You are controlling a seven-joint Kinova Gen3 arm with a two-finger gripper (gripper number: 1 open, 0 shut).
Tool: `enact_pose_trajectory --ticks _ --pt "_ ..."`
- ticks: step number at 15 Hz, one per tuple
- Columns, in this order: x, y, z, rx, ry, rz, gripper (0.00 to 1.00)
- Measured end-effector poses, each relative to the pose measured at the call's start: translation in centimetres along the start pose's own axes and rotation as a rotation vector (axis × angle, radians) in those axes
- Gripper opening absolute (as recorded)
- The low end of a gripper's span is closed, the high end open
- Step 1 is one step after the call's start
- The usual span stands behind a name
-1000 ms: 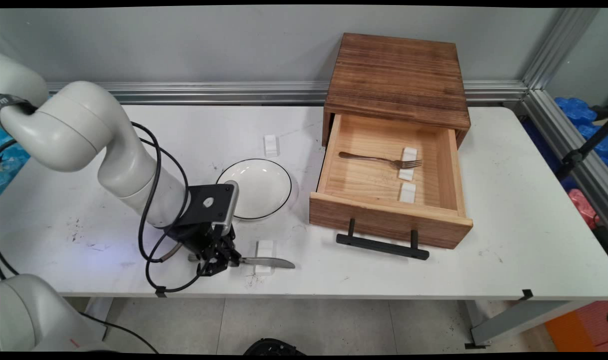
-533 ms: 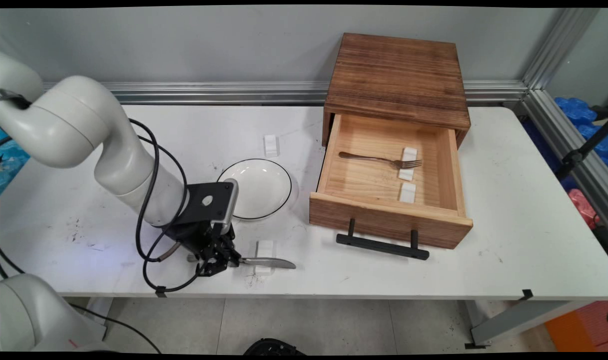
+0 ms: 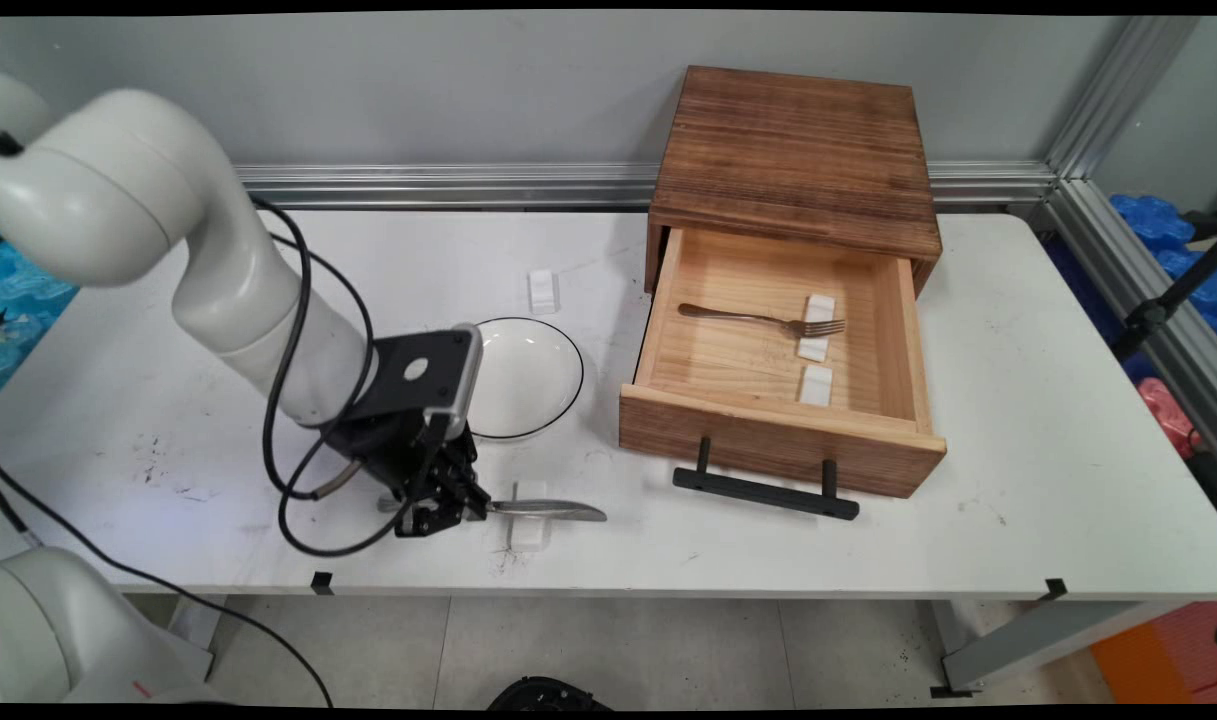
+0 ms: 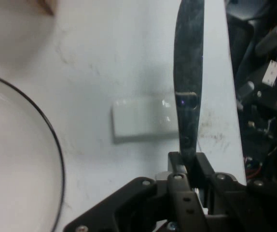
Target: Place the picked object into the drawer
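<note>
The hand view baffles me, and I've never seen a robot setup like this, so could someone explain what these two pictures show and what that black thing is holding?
The white machine is a robot arm ending in a black two-finger gripper. The main view looks down on a white table from a fixed camera. The hand view comes from a camera on the arm's hand, looking along the gripper. The gripper is shut on a table knife, clamped at its handle, with the blade over a small white block. Nearby are a white plate with a dark rim and a wooden box with its drawer open, holding a fork and two more white blocks.
</note>
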Motion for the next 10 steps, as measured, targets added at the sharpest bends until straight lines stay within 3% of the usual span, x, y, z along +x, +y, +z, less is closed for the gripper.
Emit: enact_pose_trajectory --ticks 10 --pt "6.7 -4.5 -5.8 0.054 0.097 0.033 0.0"
